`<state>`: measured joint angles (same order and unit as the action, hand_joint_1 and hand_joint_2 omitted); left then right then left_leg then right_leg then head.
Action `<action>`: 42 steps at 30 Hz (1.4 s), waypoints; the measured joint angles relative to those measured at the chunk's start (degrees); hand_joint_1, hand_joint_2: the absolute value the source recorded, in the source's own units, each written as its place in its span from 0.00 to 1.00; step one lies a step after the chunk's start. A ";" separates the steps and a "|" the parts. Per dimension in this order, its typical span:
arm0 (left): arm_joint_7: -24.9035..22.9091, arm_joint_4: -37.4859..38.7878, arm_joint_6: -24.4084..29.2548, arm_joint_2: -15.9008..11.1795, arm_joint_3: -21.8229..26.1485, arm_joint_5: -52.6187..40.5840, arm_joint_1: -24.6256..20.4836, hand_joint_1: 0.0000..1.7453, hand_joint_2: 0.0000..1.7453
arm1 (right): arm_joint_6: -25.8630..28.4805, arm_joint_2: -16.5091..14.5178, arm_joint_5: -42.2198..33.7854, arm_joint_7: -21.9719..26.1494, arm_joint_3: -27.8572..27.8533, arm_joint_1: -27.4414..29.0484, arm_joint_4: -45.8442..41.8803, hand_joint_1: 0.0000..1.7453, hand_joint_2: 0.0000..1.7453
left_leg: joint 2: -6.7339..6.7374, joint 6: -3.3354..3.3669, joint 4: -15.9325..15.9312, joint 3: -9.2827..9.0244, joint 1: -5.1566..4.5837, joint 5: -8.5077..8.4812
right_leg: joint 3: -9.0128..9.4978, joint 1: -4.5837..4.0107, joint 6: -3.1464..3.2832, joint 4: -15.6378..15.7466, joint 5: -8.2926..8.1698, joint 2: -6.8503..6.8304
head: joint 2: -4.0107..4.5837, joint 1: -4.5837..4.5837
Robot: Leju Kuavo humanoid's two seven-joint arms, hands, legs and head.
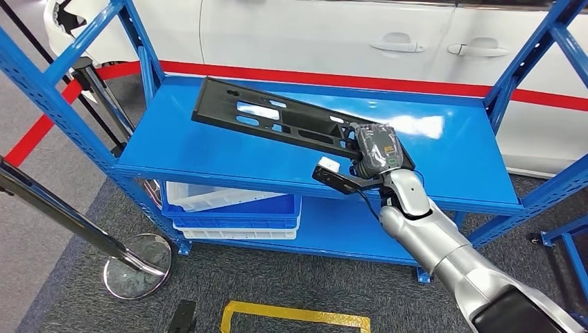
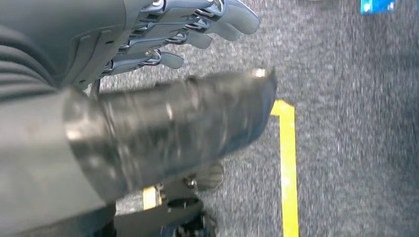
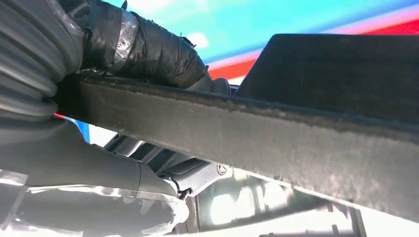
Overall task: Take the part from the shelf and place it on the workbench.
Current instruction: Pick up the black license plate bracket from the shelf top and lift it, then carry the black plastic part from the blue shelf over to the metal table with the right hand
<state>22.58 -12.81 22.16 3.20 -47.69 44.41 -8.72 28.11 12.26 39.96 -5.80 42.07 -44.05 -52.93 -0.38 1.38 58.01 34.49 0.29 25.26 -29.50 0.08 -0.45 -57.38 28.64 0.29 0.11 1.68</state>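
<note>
Right robot hand (image 1: 376, 154) clamped on the near right end of the long black part (image 1: 277, 118), lifted at a tilt over the blue shelf (image 1: 208, 149), far end up and left. Left robot hand (image 2: 188, 29) hanging over grey carpet beside yellow tape (image 2: 288, 168), fingers loosely apart, holding nothing.

Place: a car workshop or factory floor.
Storage: blue steel shelf (image 1: 208, 149) with stacked plastic bins (image 1: 232, 208) below.
Vehicle: white car (image 1: 333, 35) just behind.
Floor: grey carpet, yellow tape marking (image 1: 295, 316), red barrier line (image 1: 347, 82).
</note>
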 joint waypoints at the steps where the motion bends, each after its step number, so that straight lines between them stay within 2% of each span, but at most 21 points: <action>1: 0.19 0.00 0.30 -0.09 0.00 0.34 0.06 0.00 1.00 | 0.26 0.56 0.19 0.11 -0.88 1.03 -3.19 1.00 1.00 | 0.00 0.00 0.00 0.00 0.00 0.00 | 0.00 0.00 0.00 0.00 0.00 0.00 | 0.00 0.01; 5: -0.20 0.01 0.46 -0.36 0.00 1.19 0.31 0.00 1.00 | 1.04 2.22 0.55 0.80 -4.66 5.00 -16.37 1.00 1.00 | 0.00 0.00 -0.01 0.00 0.00 0.00 | -0.01 0.00 0.00 0.00 0.00 0.00 | 0.00 0.01; 10: -0.19 0.05 -1.42 -0.87 0.00 1.65 0.50 0.00 1.00 | -0.26 3.45 -3.31 3.08 -8.35 8.69 -31.16 1.00 1.00 | 0.01 0.00 -0.02 0.00 0.00 0.00 | -0.01 -0.01 0.00 0.00 0.00 0.04 | 0.00 0.01; 16: 0.21 0.13 -2.86 -2.38 0.00 1.68 0.69 0.00 1.00 | -3.68 4.08 -8.31 6.33 -9.22 12.05 -46.18 1.00 1.00 | -0.02 0.33 0.39 0.09 -0.21 0.26 | 0.02 0.36 -0.13 0.07 0.04 0.14 | 0.00 0.02; 20: 0.30 0.13 -2.94 -3.17 0.00 1.44 0.76 0.00 1.00 | -5.46 4.21 -12.76 8.33 -9.22 13.92 -54.73 1.00 1.00 | 0.02 0.79 0.18 0.01 -0.20 0.15 | 0.16 0.35 -0.48 0.19 0.00 0.19 | 0.00 -0.19; 22: 0.25 0.13 -2.80 -3.35 0.00 1.23 0.78 0.00 1.00 | -5.81 4.35 -14.38 8.97 -9.30 15.20 -58.29 1.00 1.00 | 0.22 1.17 -0.68 -0.42 0.16 -0.28 | -0.16 0.22 -0.74 -1.01 1.24 0.21 | 0.00 -2.28; 23: 0.22 0.13 -2.64 -3.42 0.00 1.16 0.79 0.00 1.00 | -5.94 4.44 -14.97 9.34 -9.35 15.93 -59.60 1.00 1.00 | 0.33 1.35 -1.08 -0.61 0.36 -0.48 | -1.04 0.20 -0.87 -3.22 2.81 0.20 | 0.00 -4.06; 25: 0.18 0.13 -2.28 -3.55 0.00 0.96 0.86 0.00 1.00 | -6.28 4.57 -16.09 10.38 -9.44 17.75 -61.58 1.00 1.00 | 0.44 1.48 -1.16 -0.64 0.44 -0.58 | -4.16 0.47 -1.16 -10.25 6.56 0.15 | 0.00 -7.42; 26: 0.14 0.13 -2.14 -3.61 0.00 0.89 0.93 0.00 1.00 | -6.46 4.59 -16.51 10.95 -9.44 18.80 -62.52 1.00 1.00 | 0.45 1.48 -1.03 -0.54 0.48 -0.57 | -5.69 0.70 -1.38 -13.51 7.65 0.14 | 0.01 -8.80; 27: 0.08 0.13 -2.04 -3.64 0.00 0.85 1.02 0.00 1.00 | -6.57 4.60 -16.77 11.36 -9.44 19.78 -63.33 1.00 1.00 | 0.45 1.44 -0.86 -0.42 0.55 -0.54 | -6.49 0.95 -1.62 -15.15 7.60 0.12 | 0.01 -9.71; 28: 0.00 0.13 -1.96 -3.68 0.00 0.87 1.11 0.00 1.00 | -6.69 4.62 -16.98 11.63 -9.44 20.62 -64.07 1.00 1.00 | 0.44 1.35 -0.61 -0.29 0.68 -0.49 | -6.40 1.22 -1.88 -14.85 6.49 0.08 | 0.02 -10.31; 29: -0.08 0.13 -1.88 -3.70 0.00 0.96 1.18 0.00 1.00 | -6.75 4.62 -17.20 11.78 -9.44 21.28 -64.63 1.00 1.00 | 0.42 1.18 -0.28 -0.15 0.89 -0.40 | -5.27 1.52 -2.15 -12.41 4.49 0.02 | 0.02 -10.60; 31: -0.20 0.15 -1.58 -3.81 0.00 1.35 1.25 0.00 1.00 | -6.81 4.58 -18.11 12.24 -9.43 22.49 -65.36 1.00 1.00 | 0.32 0.41 0.60 0.32 1.24 -0.15 | -1.94 1.77 -2.62 -5.55 1.36 -0.03 | 0.02 -10.51; 32: -0.22 0.17 -1.41 -3.90 0.00 1.60 1.29 0.00 1.00 | -6.79 4.53 -18.73 12.66 -9.42 23.14 -65.62 1.00 1.00 | 0.23 -0.10 0.98 0.60 1.30 -0.13 | -0.93 1.69 -2.51 -3.34 0.61 0.04 | 0.02 -10.25; 33: -0.25 0.19 -1.26 -3.99 0.00 1.83 1.35 0.00 1.00 | -6.75 4.46 -19.38 13.14 -9.42 23.75 -65.80 1.00 1.00 | 0.14 -0.64 1.28 0.89 1.23 -0.24 | -0.65 1.55 -2.20 -2.40 0.55 0.17 | 0.02 -9.83; 36: -0.42 0.21 -1.16 -4.18 0.00 2.25 1.75 0.00 1.00 | -6.74 4.26 -21.44 14.60 -9.41 25.56 -65.98 1.00 1.00 | 0.02 -1.92 1.54 1.59 1.20 -0.62 | -1.81 1.40 -0.52 -2.64 -0.04 0.33 | 0.01 -8.01; 37: -0.50 0.21 -1.24 -4.22 0.00 2.32 1.90 0.00 1.00 | -6.78 4.17 -22.18 15.03 -9.41 26.13 -65.97 1.00 1.00 | 0.03 -2.17 2.17 2.15 1.32 0.32 | -2.27 1.40 0.10 -2.63 -0.43 0.27 | 0.01 -7.22; 38: -0.58 0.22 -1.35 -4.25 0.00 2.37 2.01 0.00 1.00 | -6.82 4.08 -22.82 15.38 -9.41 26.63 -65.95 1.00 1.00 | 0.06 -2.32 3.75 3.05 1.39 2.12 | -2.79 1.42 0.72 -2.56 -0.87 0.19 | 0.03 -6.38; 40: -0.72 0.22 -1.55 -4.26 0.00 2.46 2.14 0.00 1.00 | -6.89 3.88 -23.57 15.83 -9.41 27.55 -65.92 1.00 1.00 | 0.10 -2.46 10.02 5.66 1.40 7.25 | -3.97 1.16 1.58 -2.58 -1.75 0.06 | 0.07 -4.76; 41: -0.77 0.22 -1.61 -4.31 0.00 2.52 2.16 0.00 1.00 | -6.93 3.82 -23.74 15.97 -9.41 28.00 -65.90 1.00 1.00 | 0.11 -2.46 13.54 6.72 1.34 9.11 | -4.59 0.93 1.80 -2.63 -2.17 0.03 | 0.08 -4.13; 42: -0.83 0.22 -1.65 -4.37 0.00 2.63 2.18 0.00 1.00 | -7.01 3.79 -23.85 16.09 -9.41 28.41 -65.89 1.00 1.00 | 0.11 -2.37 16.01 7.12 1.23 9.87 | -5.22 0.67 1.94 -2.71 -2.58 0.00 | 0.08 -3.60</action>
<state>21.75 -12.59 20.52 -1.17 -47.69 47.04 -6.55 21.11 16.05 16.11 10.28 32.65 -15.64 -118.81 -0.28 -0.99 74.02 41.61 1.52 35.13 -34.72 0.75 1.49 -60.09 26.06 0.29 0.19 -1.92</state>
